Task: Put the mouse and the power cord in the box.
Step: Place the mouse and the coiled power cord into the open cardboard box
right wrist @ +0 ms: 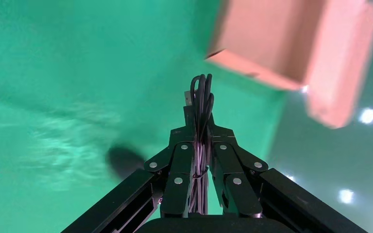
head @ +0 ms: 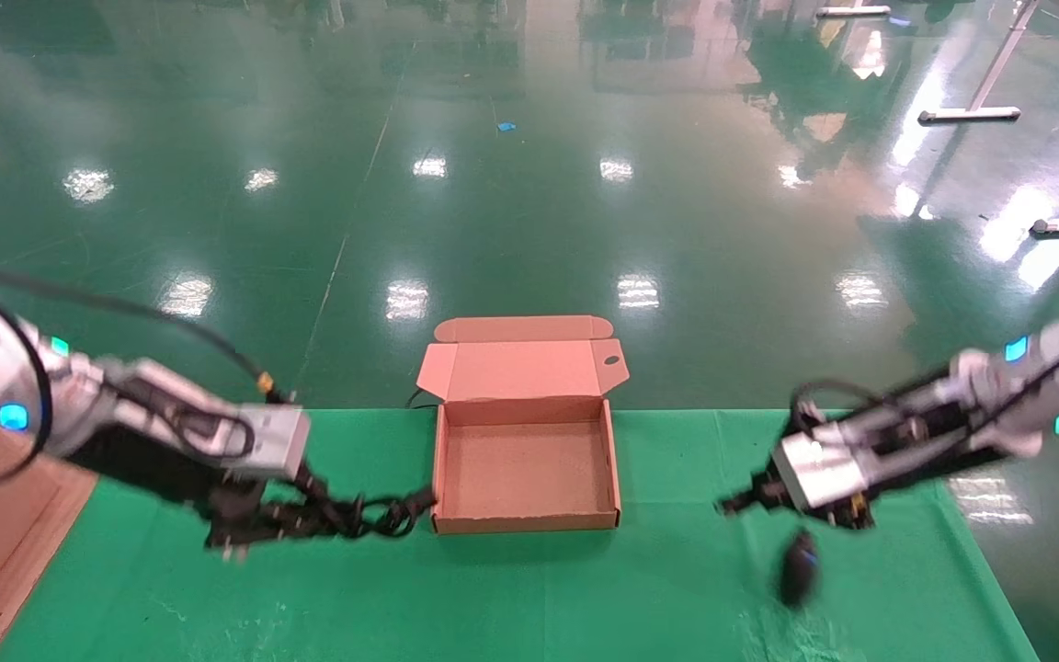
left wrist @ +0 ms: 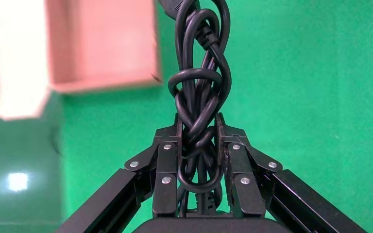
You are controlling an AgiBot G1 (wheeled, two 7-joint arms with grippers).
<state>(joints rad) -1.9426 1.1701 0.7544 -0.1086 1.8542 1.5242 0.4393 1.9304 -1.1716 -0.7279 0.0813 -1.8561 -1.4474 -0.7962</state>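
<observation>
Left gripper (left wrist: 197, 145), jaws clamped on the bundled power cord (head: 346, 515), hangs left of the open box (head: 526, 515), while right gripper (right wrist: 202, 145) pinches the mouse (head: 799, 568) cable, mouse dangling; judged risk: either load could snag the box wall.

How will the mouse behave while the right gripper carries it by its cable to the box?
The mouse hangs below the right gripper, which is shut on its bundled thin cable, so it will probably swing. It looks small, likely light. Lowered into the box, it may land at any angle.
</observation>
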